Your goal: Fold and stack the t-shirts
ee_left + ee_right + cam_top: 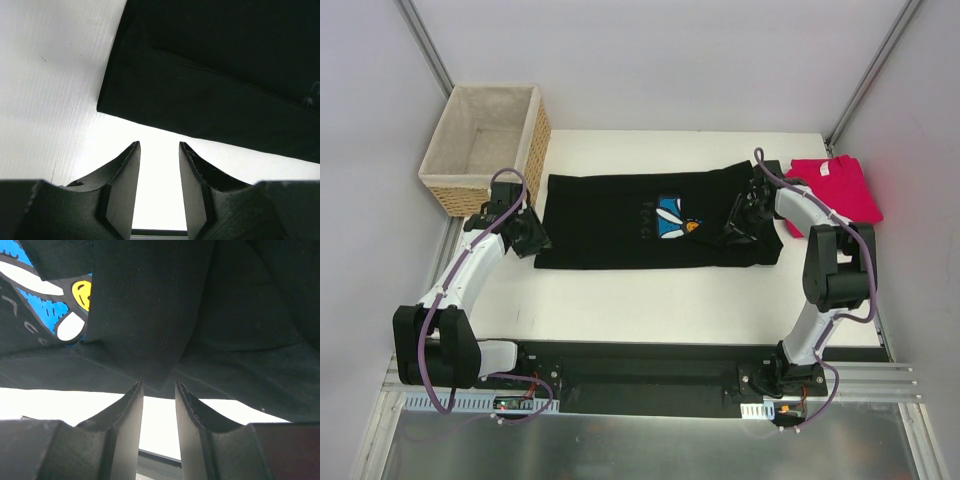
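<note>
While both arms reached in from the near edge in the overhead view, the black t-shirt (610,225) lay spread flat across the middle of the white surface (650,300), its blue daisy print (670,215) facing up, right of its centre. The pinkish-red t-shirt (840,185) lay at the far right corner of the surface, just beside the black one's right end; whether the two touched could not be told. A wicker basket (535,140) with pale lining stood at the far left corner, near the black t-shirt's left end but apart from it. The left tool (538,240) was raised at the shirt's near left corner, and the right tool (732,235) was over the shirt's right part, where the cloth was rumpled and folded over itself. From the left wrist, the left tool's two fingers (125,175) stood apart with only bare surface between them, released and grasping nothing; the black t-shirt's corner lay just beyond the tips, not touching them. From the right wrist, the right tool's fingers (127,420) also stood parted, white surface showing down the gap; a fold of black cloth ended right at the tips, and whether it touched them could not be told. Part of the print showed at the upper left of that view.
</note>
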`<state>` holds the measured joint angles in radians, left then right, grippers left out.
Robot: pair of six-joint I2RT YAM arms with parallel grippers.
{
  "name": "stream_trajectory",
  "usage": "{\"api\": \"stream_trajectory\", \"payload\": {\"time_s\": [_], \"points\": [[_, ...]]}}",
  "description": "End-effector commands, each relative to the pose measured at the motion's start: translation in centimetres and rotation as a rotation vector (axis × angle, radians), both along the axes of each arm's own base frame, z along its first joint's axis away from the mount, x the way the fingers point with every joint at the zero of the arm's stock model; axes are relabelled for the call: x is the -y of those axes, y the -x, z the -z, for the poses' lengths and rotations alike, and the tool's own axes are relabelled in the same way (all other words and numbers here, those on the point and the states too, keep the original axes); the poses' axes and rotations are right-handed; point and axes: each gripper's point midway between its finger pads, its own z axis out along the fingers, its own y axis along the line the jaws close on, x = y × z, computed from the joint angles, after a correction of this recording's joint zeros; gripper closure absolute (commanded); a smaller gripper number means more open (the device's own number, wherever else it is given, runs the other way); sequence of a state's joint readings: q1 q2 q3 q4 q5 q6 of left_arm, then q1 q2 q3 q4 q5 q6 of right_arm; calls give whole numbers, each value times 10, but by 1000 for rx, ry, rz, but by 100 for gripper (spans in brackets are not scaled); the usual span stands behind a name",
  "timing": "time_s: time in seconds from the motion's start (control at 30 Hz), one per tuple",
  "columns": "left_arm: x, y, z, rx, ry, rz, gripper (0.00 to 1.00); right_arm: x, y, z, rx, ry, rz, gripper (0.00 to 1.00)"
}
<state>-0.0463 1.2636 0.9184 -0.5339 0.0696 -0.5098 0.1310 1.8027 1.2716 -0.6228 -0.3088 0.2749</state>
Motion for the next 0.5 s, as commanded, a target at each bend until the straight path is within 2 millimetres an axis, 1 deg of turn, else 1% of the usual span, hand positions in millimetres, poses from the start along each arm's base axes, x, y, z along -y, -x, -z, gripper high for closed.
{"api": "stream_trajectory", "payload": {"time_s": [0.0,0.23,0.47], "points": [[-1,0,-2,15,-6,-14,64,-1,0,-5,-10,19,-13,65],[0,0,0,6,-9,-5,64,-10,-2,5,-25,-3,-19,66],[-1,-1,1,2,-13,-9,64,-12,-12,1,-10,-7,-18,66]]}}
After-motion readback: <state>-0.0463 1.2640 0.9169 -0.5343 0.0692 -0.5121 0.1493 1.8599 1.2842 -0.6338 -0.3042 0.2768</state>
